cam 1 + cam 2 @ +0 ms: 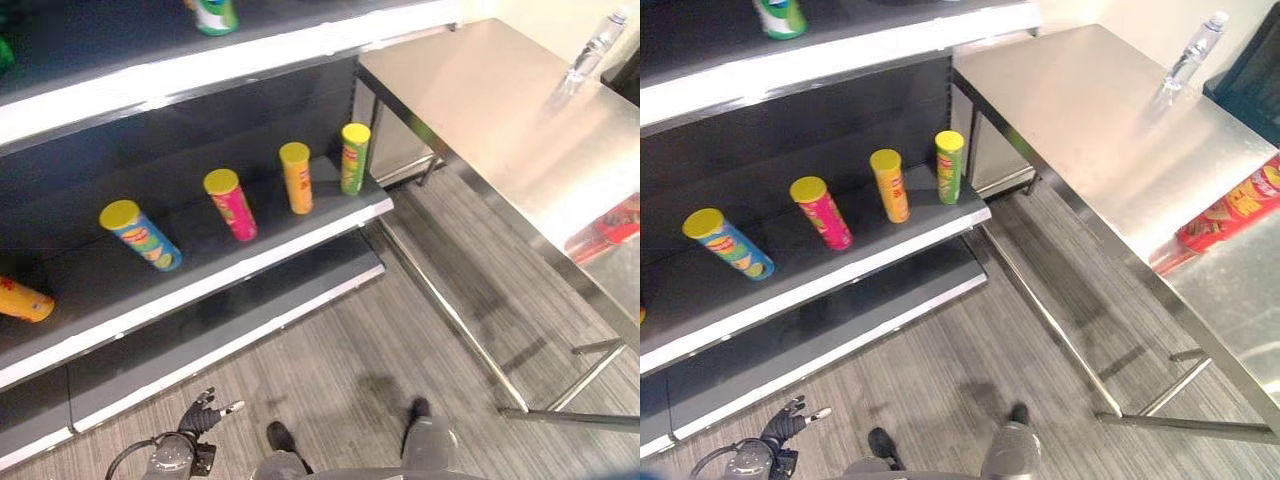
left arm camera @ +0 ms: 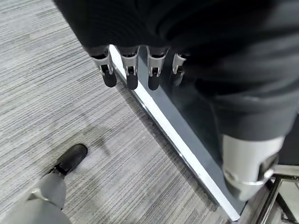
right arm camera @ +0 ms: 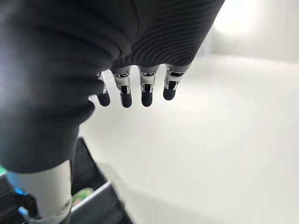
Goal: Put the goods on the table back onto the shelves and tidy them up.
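The red can [image 1: 607,230] stands upright on the steel table [image 1: 500,110], well right of the low, empty, slack-fingered left hand [image 1: 205,412] (right hand [image 3: 140,88] likewise empty, judged nearer).

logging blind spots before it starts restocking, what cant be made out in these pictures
- Red chip can on the steel table: cut off by the left eye view's right edge, so its full length is hidden.
- Orange can on the middle shelf: cut by the left edge.
- Green-and-white can on the upper shelf: its top is cut off.
- Clear bottle: too small to tell its contents.
- Left hand, right hand: fingers relaxed, holding nothing.
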Motion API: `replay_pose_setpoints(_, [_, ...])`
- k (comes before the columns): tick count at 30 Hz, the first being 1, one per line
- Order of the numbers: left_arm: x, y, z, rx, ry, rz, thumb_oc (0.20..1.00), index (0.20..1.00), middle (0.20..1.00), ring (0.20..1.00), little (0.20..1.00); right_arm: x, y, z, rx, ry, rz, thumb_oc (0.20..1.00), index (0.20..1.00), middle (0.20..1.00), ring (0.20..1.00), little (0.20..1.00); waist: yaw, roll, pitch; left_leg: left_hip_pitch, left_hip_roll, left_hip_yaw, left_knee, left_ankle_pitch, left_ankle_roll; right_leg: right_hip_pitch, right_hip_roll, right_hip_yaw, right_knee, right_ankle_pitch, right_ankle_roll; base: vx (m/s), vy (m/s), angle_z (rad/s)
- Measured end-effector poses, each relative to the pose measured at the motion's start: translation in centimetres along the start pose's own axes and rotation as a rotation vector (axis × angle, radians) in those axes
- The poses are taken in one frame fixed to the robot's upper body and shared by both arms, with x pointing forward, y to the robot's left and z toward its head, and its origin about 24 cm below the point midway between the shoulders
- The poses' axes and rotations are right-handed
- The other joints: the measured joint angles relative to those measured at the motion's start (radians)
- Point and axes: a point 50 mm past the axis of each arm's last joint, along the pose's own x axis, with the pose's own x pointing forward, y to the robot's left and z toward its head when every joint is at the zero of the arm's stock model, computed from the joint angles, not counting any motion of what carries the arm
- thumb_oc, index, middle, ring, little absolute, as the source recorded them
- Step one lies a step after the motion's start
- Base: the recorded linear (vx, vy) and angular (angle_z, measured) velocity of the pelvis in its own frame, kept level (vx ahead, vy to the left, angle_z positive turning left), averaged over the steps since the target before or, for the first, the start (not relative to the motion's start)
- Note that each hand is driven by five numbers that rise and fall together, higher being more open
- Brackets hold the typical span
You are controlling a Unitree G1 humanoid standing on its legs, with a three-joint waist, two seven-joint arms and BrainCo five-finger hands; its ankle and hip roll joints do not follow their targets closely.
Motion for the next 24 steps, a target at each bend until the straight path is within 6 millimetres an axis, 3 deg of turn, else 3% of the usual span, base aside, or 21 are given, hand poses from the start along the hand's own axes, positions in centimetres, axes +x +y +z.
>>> replay_pose_setpoints(1, [0.0, 0.0, 0.0, -0.014, -0.002, 0.007, 1.0, 1.0, 1.0, 1.0, 1.0, 0.1, -0.2, -0.2, -0.002, 0.008, -0.014, 1.0, 1.0, 1.0, 1.0, 1.0, 0.01, -0.006, -0.006, 0.001, 0.02, 0.002, 0.001, 0.006, -0.003, 0.01, 0.027, -0.004, -0.041, -0.027, -0.003, 0.09, -0.511, -0.71])
replay_pose_setpoints(2, [0.0, -1.1, -0.2, -0.041, 0.007, -0.015, 1.0, 1.0, 1.0, 1.0, 1.0, 0.2, -0.4, -0.8, -0.008, 0.031, -0.027, 1.0, 1.0, 1.0, 1.0, 1.0, 0.024, 0.028, -0.004, 0.003, 0.08, -0.008, 0.01, 0.027, 0.0, 0.013, 0.092, 0.004, -0.071, -0.011, -0.033, 0.1, -0.291, -0.66])
replay_pose_setpoints(3, [0.1, -1.8, 0.0, -0.052, 0.0, -0.037, 1.0, 1.0, 1.0, 1.0, 1.0, -0.3, -0.8, -1.7, -0.018, 0.077, -0.041, 1.0, 1.0, 1.0, 1.0, 1.0, 0.004, 0.031, -0.007, -0.008, 0.097, -0.03, 0.045, 0.031, 0.001, 0.019, 0.113, 0.008, -0.077, -0.012, -0.041, 0.17, -0.512, -0.47])
replay_pose_setpoints(4, [0.2, -2.8, -0.3, -0.099, 0.013, -0.049, 1.0, 1.0, 1.0, 1.0, 1.0, -1.5, -1.8, -3.3, -0.04, 0.177, -0.062, 1.0, 1.0, 1.0, 1.0, 1.0, 0.01, 0.033, -0.011, -0.026, 0.137, -0.073, 0.117, 0.039, -0.01, 0.05, 0.136, 0.003, -0.104, -0.013, -0.056, 0.04, -0.268, -0.23])
replay_pose_setpoints(5, [0.1, -3.3, -0.3, -0.111, 0.006, -0.056, 1.0, 1.0, 1.0, 1.0, 1.0, -1.9, -2.2, -3.6, -0.044, 0.204, -0.071, 1.0, 1.0, 1.0, 1.0, 1.0, 0.0, 0.027, -0.02, -0.037, 0.154, -0.077, 0.151, 0.021, -0.037, 0.062, 0.146, 0.005, -0.128, -0.013, -0.062, 0.13, -0.36, -0.23])
replay_pose_setpoints(6, [-0.1, -3.9, -0.9, -0.12, 0.029, -0.073, 1.0, 1.0, 1.0, 1.0, 1.0, -1.9, -2.5, -3.8, -0.036, 0.214, -0.078, 1.0, 1.0, 1.0, 1.0, 1.0, -0.007, 0.046, -0.033, -0.035, 0.161, -0.099, 0.132, 0.046, -0.066, 0.073, 0.169, 0.01, -0.14, -0.014, -0.066, 0.05, -0.242, -0.13])
replay_pose_setpoints(8, [-0.1, -4.2, -1.0, -0.127, 0.031, -0.08, 1.0, 1.0, 1.0, 1.0, 1.0, -3.2, -3.4, -4.9, -0.044, 0.284, -0.083, 1.0, 1.0, 1.0, 1.0, 1.0, -0.049, 0.071, -0.056, -0.013, 0.197, -0.108, 0.117, 0.054, -0.078, 0.089, 0.212, 0.005, -0.139, -0.029, -0.078, 0.1, -0.345, 0.04])
replay_pose_setpoints(11, [-0.1, -3.3, -1.1, -0.115, 0.038, -0.059, 1.0, 1.0, 1.0, 1.0, 1.0, -4.3, -2.7, -5.3, -0.031, 0.328, -0.005, 1.0, 1.0, 1.0, 1.0, 1.0, -0.054, 0.053, -0.059, -0.028, 0.245, -0.132, 0.174, 0.065, -0.076, 0.103, 0.252, 0.01, -0.154, -0.038, -0.094, 0.0, -0.264, -0.16])
replay_pose_setpoints(13, [-0.1, -3.1, -1.2, -0.112, 0.044, -0.055, 1.0, 1.0, 1.0, 1.0, 1.0, -4.1, -2.3, -5.0, -0.009, 0.304, 0.013, 1.0, 1.0, 1.0, 1.0, 1.0, -0.053, 0.041, -0.059, -0.057, 0.273, -0.188, 0.24, 0.109, -0.085, 0.1, 0.272, 0.022, -0.151, -0.037, -0.117, -0.01, -0.17, -0.26])
replay_pose_setpoints(14, [-0.1, -2.8, -1.1, -0.107, 0.039, -0.05, 1.0, 1.0, 1.0, 1.0, 1.0, -3.9, -2.0, -4.7, 0.014, 0.291, 0.022, 1.0, 1.0, 1.0, 1.0, 1.0, -0.045, 0.015, -0.052, -0.096, 0.271, -0.268, 0.31, 0.141, -0.084, 0.101, 0.272, 0.038, -0.154, -0.043, -0.142, 0.05, -0.114, -0.27])
replay_pose_setpoints(15, [0.0, -2.8, -0.8, -0.103, 0.031, -0.05, 1.0, 1.0, 1.0, 1.0, 1.0, -3.6, -1.7, -4.6, 0.032, 0.277, 0.027, 1.0, 1.0, 1.0, 1.0, 1.0, -0.038, -0.016, -0.039, -0.142, 0.245, -0.361, 0.371, 0.091, -0.106, 0.096, 0.259, 0.063, -0.155, -0.053, -0.17, 0.07, -0.062, -0.64])
replay_pose_setpoints(16, [0.1, -3.0, -0.6, -0.098, 0.026, -0.063, 1.0, 1.0, 1.0, 1.0, 1.0, -3.1, -1.2, -4.3, 0.053, 0.256, 0.039, 1.0, 1.0, 1.0, 1.0, 1.0, -0.005, -0.052, -0.038, -0.145, 0.127, -0.449, 0.309, -0.012, -0.128, 0.075, 0.21, 0.106, -0.159, -0.045, -0.172, 0.12, 0.013, -0.8])
replay_pose_setpoints(17, [0.2, -3.4, -0.4, -0.087, 0.021, -0.08, 1.0, 1.0, 1.0, 1.0, 1.0, -2.3, -1.2, -4.0, 0.071, 0.23, 0.032, 1.0, 1.0, 1.0, 1.0, 1.0, 0.01, -0.067, -0.03, -0.159, 0.012, -0.499, 0.245, -0.067, -0.11, 0.056, 0.184, 0.139, -0.162, -0.046, -0.166, 0.1, 0.037, -0.82])
replay_pose_setpoints(18, [0.2, -3.7, -0.2, -0.08, 0.015, -0.092, 1.0, 1.0, 1.0, 1.0, 1.0, -1.9, -1.2, -3.8, 0.072, 0.218, 0.026, 1.0, 1.0, 1.0, 1.0, 1.0, 0.022, -0.054, -0.028, -0.169, -0.041, -0.504, 0.206, -0.076, -0.087, 0.048, 0.18, 0.145, -0.162, -0.043, -0.167, 0.09, 0.053, -0.56])
replay_pose_setpoints(19, [0.1, -4.4, -0.4, -0.08, 0.024, -0.109, 1.0, 1.0, 1.0, 1.0, 1.0, -1.3, -1.3, -4.0, 0.071, 0.217, 0.018, 1.0, 1.0, 1.0, 1.0, 1.0, 0.021, -0.015, -0.031, -0.181, -0.101, -0.512, 0.16, -0.095, -0.037, 0.047, 0.195, 0.148, -0.162, -0.039, -0.159, 0.02, 0.018, -0.45])
replay_pose_setpoints(20, [0.0, -4.6, -0.6, -0.088, 0.028, -0.113, 1.0, 1.0, 1.0, 1.0, 1.0, -1.4, -1.3, -4.2, 0.069, 0.225, 0.016, 1.0, 1.0, 1.0, 1.0, 1.0, 0.027, 0.014, -0.029, -0.182, -0.121, -0.54, 0.149, -0.093, 0.024, 0.046, 0.217, 0.154, -0.161, -0.035, -0.153, 0.11, 0.06, -0.6])
replay_pose_setpoints(21, [-0.1, -3.9, -1.1, -0.08, 0.043, -0.095, 1.0, 1.0, 1.0, 1.0, 1.0, -2.5, -0.6, -5.4, 0.091, 0.281, 0.028, 1.0, 1.0, 1.0, 1.0, 1.0, 0.038, 0.004, -0.039, -0.174, -0.128, -0.531, 0.152, -0.108, 0.036, 0.049, 0.215, 0.193, -0.161, -0.041, -0.133, 0.15, 0.086, -0.42])
replay_pose_setpoints(24, [-0.1, -3.3, -1.2, -0.071, 0.048, -0.084, 1.0, 1.0, 1.0, 1.0, 1.0, -4.0, -0.1, -6.8, 0.122, 0.351, 0.027, 1.0, 1.0, 1.0, 1.0, 1.0, 0.021, -0.022, -0.042, -0.141, -0.156, -0.507, 0.113, -0.1, 0.049, 0.055, 0.188, 0.195, -0.16, -0.032, -0.114, 0.17, 0.117, -0.12])
